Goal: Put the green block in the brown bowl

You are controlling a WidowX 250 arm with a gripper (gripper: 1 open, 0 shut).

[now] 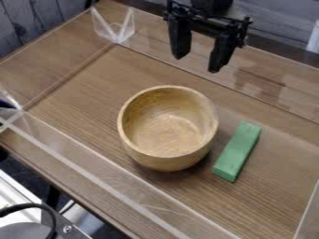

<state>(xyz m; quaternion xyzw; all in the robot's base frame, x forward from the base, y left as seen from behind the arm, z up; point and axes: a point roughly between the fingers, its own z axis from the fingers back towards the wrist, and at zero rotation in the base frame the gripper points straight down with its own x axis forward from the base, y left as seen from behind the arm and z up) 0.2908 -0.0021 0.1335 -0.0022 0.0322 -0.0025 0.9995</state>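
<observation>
**A:** Where is the green block?

**B:** It lies flat on the wooden counter, at about four o'clock from the middle of the picture. Its long axis runs on a slant, the upper end toward one o'clock and the lower end toward seven o'clock.

**A:** And the brown bowl?

**B:** Just beside the block, on its nine o'clock side. The bowl stands upright, its opening facing up, and I see only bare wood grain inside it. The block's lower end sits close to the bowl's outer wall; whether the two touch I cannot tell, though a thin strip of shadow seems to run between them.

**A:** So the block is outside the bowl?

**B:** Yes, on the counter, not in the bowl.

**A:** What of the gripper?

**B:** It hangs at twelve o'clock from the bowl, near the top edge of the picture, pointing down. Its jaws are dark and spread apart, with counter showing between them, and they grasp nothing. It is well apart from the block and clear of the bowl's rim.

**A:** Anything further out?

**B:** Clear plastic walls edge the counter, one running along the eight o'clock side and another meeting it near nine o'clock.
</observation>
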